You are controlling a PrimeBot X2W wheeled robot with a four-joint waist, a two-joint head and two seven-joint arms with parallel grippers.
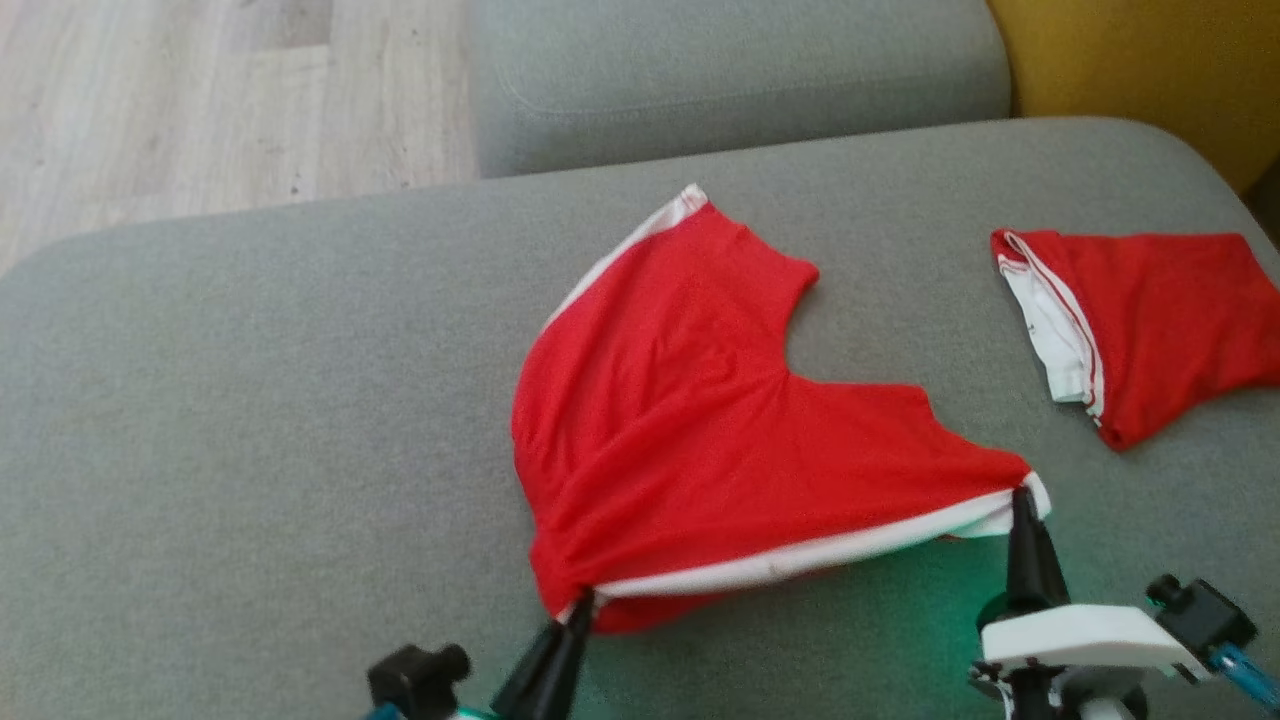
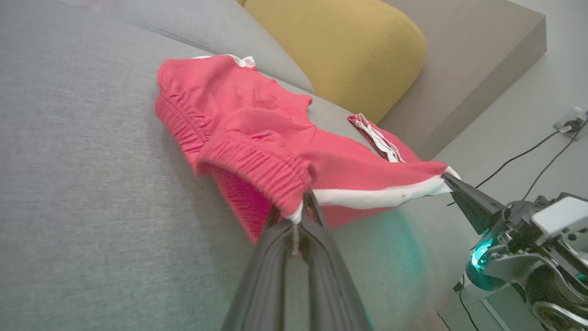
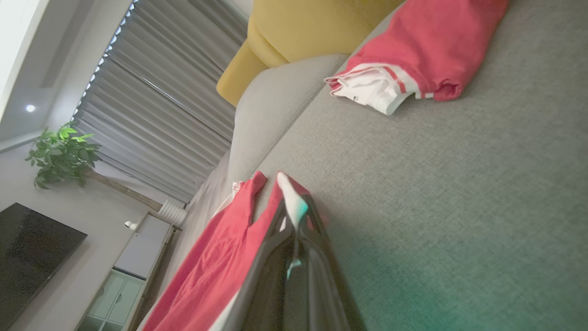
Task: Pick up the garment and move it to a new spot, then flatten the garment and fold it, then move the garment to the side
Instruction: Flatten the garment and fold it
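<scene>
A wide sofa seat in grey, coarse-woven cloth spreads across the head view. Pale wood-plank floor lies beyond its rounded far edge, and a plump, smooth mustard-yellow cushion sits at the far right.

At the lower middle, the left gripper has its two long, dark, tapered fingers pinched together on a corner of the garment. It grips where the gathered, ribbed elastic waistband meets a white stripe. The right gripper, above a white plastic wrist block at the lower right, is likewise clamped tight on the other end of that stripe, at a leg-hem corner. The stripe runs taut between the two tips, raised a little off the seat.

The garment is a pair of bright red shorts in soft, matte knit, lying near the middle of the seat. Its two legs fan away from the grippers with a curved notch between them, and a second white stripe edges the far leg. A green glow tints the grey cloth beside the right wrist.

Well apart to the right lies a second red garment, folded, with white fabric and thin red-and-white trim showing at one end. In the right wrist view, grey pleated curtains, a leafy green plant and a dark flat screen stand beyond the sofa
</scene>
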